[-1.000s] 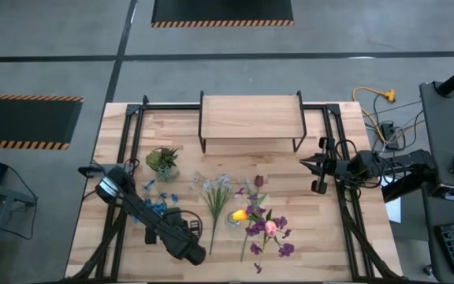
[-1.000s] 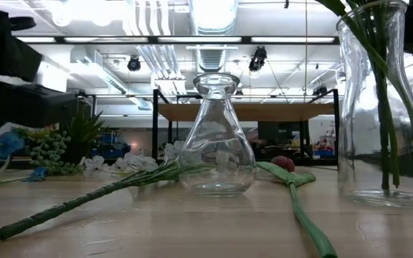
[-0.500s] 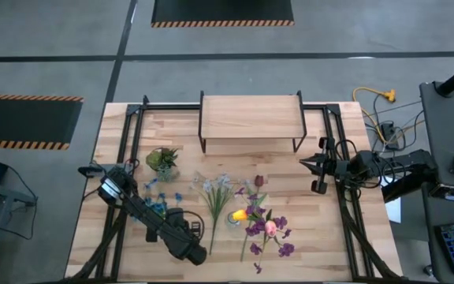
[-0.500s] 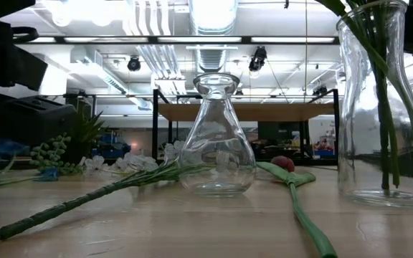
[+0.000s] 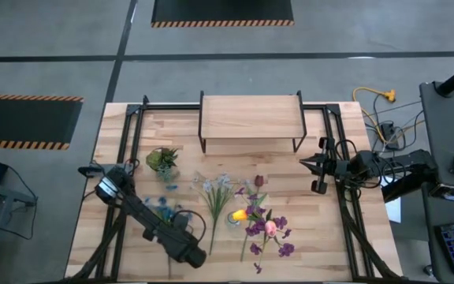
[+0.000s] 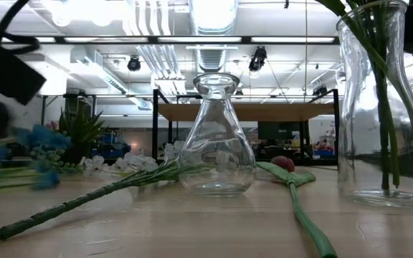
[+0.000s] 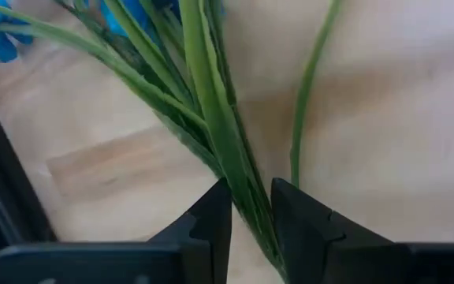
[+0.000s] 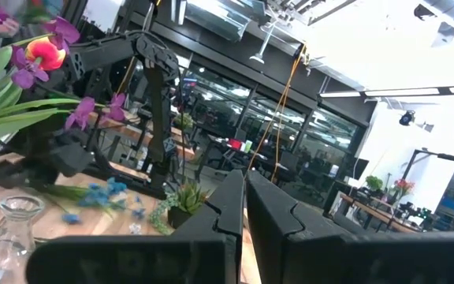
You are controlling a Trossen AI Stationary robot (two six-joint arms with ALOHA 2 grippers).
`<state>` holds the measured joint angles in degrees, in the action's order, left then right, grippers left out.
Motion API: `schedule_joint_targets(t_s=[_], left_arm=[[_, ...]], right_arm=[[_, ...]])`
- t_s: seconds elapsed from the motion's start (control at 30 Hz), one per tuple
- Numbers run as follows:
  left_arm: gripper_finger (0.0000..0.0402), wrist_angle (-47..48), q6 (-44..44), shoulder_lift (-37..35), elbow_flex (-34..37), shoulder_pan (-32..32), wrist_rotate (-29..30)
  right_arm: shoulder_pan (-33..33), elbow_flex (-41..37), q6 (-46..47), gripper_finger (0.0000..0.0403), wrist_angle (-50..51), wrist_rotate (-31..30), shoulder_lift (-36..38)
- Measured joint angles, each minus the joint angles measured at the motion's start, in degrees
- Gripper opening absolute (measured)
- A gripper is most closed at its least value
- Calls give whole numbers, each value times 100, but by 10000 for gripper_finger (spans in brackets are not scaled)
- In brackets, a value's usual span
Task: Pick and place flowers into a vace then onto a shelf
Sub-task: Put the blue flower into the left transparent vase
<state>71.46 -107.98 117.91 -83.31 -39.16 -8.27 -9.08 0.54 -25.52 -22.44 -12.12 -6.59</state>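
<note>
Two grippers: left gripper (image 7: 251, 213) pinches blue flowers (image 7: 203, 118) (stems); right gripper (image 8: 245, 197) closed.

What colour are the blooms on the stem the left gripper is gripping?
Blue. The left gripper pinches the blue flower's green stalk; the low view shows the blooms best.

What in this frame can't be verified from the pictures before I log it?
- Blue flowers: smeared by motion in the low view, so bloom count is unreadable.
- Left gripper: in the left wrist view the fingers close on green stems, but the frame edge cuts off the stem ends.
- Tall vase: cropped by the low view's top and right edges; its blooms are unseen there.
- Right gripper: small in the high view, idle near the shelf.
</note>
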Motion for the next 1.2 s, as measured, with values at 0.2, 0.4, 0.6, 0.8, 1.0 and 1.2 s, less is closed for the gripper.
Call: schedule_joint_targets(t_s=[0.2, 0.4, 0.6, 0.8, 1.0, 1.2], left_arm=[[72, 201, 410, -198, -2, -6, 27], [82, 203, -43, -298, -2, -15, 81], [109, 205, -352, -298, 9, -17, 242], [123, 205, -810, -298, 61, -18, 326], [124, -254, -1109, -298, 387, -43, 328], [123, -697, -991, -355, 779, -53, 315]], right_arm=[[0, 0, 0, 9, -2, 0, 0], [0, 0, 0, 9, -2, 1, 2], [0, 0, 1, 9, -2, 2, 2], [0, 0, 0, 9, -2, 2, 2], [0, 0, 2, 9, 14, 1, 2], [-1, 0, 0, 9, 43, 2, 1]])
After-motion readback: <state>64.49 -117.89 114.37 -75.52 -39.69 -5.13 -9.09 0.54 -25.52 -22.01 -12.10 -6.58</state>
